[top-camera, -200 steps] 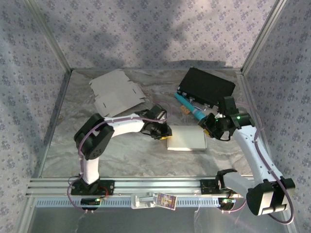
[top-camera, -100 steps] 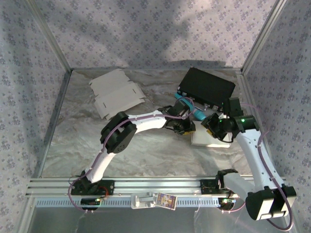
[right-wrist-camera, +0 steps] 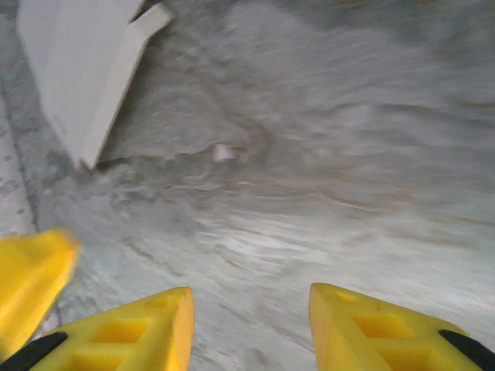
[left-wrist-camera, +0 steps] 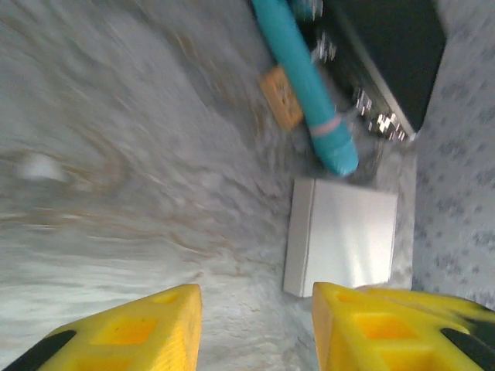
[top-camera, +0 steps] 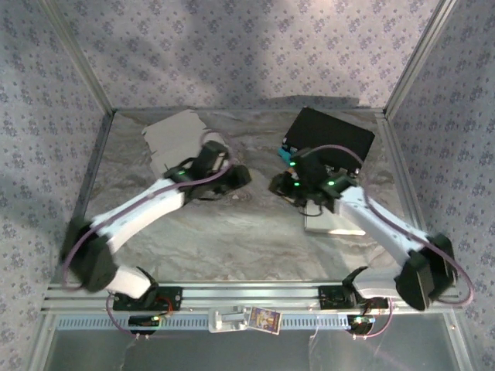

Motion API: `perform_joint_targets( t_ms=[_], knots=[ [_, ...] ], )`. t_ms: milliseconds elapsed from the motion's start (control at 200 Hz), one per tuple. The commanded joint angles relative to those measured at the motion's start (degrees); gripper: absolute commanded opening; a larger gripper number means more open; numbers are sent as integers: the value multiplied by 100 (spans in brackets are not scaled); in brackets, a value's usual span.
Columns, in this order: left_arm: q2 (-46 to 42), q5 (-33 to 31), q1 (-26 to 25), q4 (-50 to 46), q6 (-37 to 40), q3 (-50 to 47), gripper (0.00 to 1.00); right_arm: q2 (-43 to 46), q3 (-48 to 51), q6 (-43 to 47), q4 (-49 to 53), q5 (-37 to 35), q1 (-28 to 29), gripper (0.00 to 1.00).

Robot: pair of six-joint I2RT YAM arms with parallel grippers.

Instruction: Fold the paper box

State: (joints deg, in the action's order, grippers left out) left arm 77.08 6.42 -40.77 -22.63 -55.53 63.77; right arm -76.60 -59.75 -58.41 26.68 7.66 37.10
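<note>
Two tools stand open and empty: left gripper (left-wrist-camera: 255,297), right gripper (right-wrist-camera: 251,301). A folded box (left-wrist-camera: 340,236) lies aside; blur permitting, I judge the flat blank (right-wrist-camera: 77,69) comes next: grasp its edge.

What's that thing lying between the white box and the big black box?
A teal tube, seen in the left wrist view. It lies along the edge of the black box, with its end pointing at the white box.

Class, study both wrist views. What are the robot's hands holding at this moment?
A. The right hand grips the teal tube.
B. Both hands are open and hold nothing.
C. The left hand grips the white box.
B: in the wrist views the left hand and the right hand both stand open, with nothing between their tips.
</note>
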Motion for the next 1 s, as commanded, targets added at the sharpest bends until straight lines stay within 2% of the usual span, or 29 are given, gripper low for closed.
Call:
perform_joint_targets(
  t_ms=[0,110,210,410,675,994],
  knots=[
    [-1303,-1094,219,-903,459,-760,41,-708,-218,-634,-2076,-773,606,47],
    [-2805,-1855,582,-1808,289,-1352,41,-1719,-603,-1089,-2906,-985,934,48],
    [-3990,-1981,922,-2523,261,-1598,40,-2565,-1079,-1444,-3332,-1057,1025,49],
    [-5581,-2260,967,-3742,242,-1579,40,-4029,-1838,-2207,-4027,-1056,1079,50],
    [-6125,-2256,966,-4617,322,-1246,40,-5308,-2804,-2472,-4615,-941,1108,50],
    [-6179,-2015,971,-4728,382,-1173,40,-6097,-3472,-2812,-4841,-954,1210,48]
  ],
)
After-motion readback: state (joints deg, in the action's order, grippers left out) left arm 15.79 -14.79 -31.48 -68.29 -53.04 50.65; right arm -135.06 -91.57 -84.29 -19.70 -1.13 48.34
